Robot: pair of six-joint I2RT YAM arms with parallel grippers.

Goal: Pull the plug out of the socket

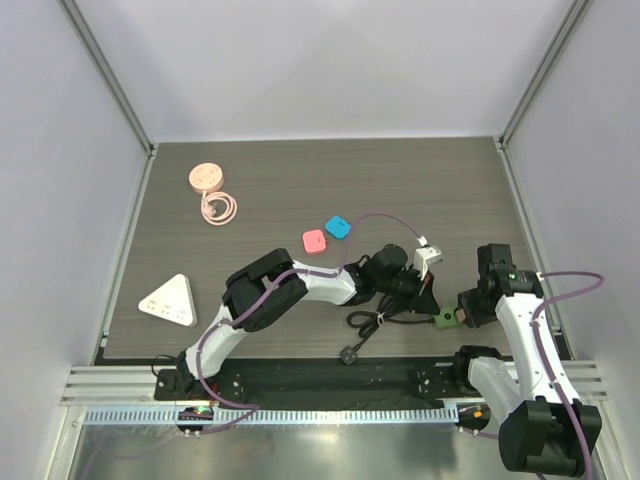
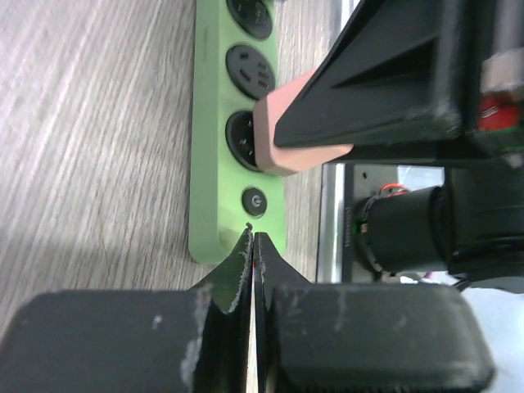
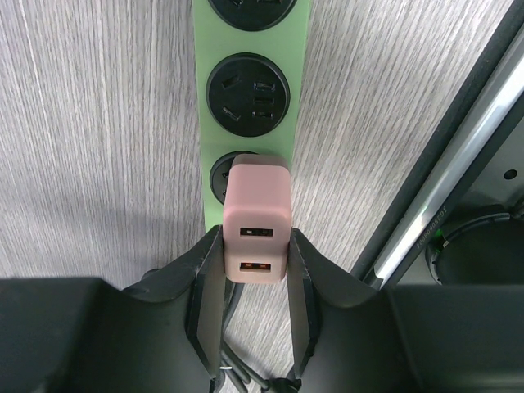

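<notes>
We note right pincer point(image 3: 255, 236) clenched on plug point(image 3: 256, 214), seated in socket's point(image 3: 248, 94) last outlet on worktop point(image 3: 98, 123); left pincer point(image 2: 252, 246) shut, tips at socket end. Risk: socket lifts with plug if we under-press.

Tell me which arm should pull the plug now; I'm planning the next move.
Right. The right gripper clamps the pink plug seated in the green power strip. The left gripper is shut, tips at the strip's end by the power button, holding nothing.
</notes>
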